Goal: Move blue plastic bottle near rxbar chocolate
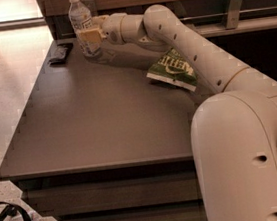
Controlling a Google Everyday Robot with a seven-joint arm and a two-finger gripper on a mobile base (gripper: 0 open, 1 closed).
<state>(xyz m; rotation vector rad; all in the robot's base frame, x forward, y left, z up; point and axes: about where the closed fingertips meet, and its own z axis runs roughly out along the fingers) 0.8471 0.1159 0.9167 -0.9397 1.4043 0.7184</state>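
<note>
Counter (104,116) risk: the bottle and rxbar chocolate sit at the back-left corner, close to the edge. Blue plastic bottle (79,16) is upright, tall and probably top-heavy, so a jerky release or sideways drag could tip it. Pincer (89,38) is clamped around its mid-body. rxbar chocolate (60,52) lies flat just left of the bottle; overshoot could shove it off.

The blue plastic bottle (79,16) was clear and bluish, with a pale cap and white label. The cream-yellow gripper (89,38) clasped it near the table's far left corner. The rxbar chocolate (60,53) was near-black, the chip bag (172,68) green with white lettering, the table (104,121) dark grey-brown, and the arm (196,50) off-white.
</note>
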